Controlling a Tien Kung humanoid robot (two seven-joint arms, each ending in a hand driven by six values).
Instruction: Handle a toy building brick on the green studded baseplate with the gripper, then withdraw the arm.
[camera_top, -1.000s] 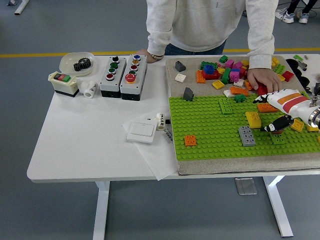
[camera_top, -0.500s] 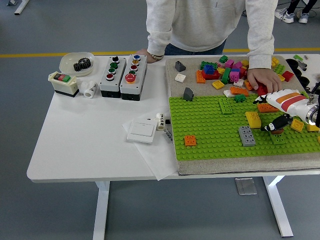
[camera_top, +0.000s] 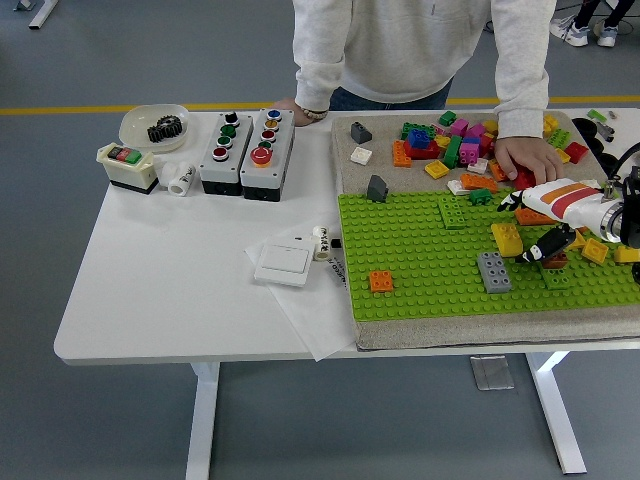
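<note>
On the green baseplate (camera_top: 420, 270) sit several single bricks: one orange brick (camera_top: 380, 281), one grey brick (camera_top: 493, 271), one yellow brick (camera_top: 506, 239), among others at its right edge. The robot's right hand (camera_top: 545, 225) hangs over the baseplate's right side, fingers spread, holding nothing; its wrist is cut off by the frame. Since a second ago it has barely moved. Beyond the baseplate, a person's hand (camera_top: 528, 158) rests on the loose brick pile (camera_top: 450, 140).
</note>
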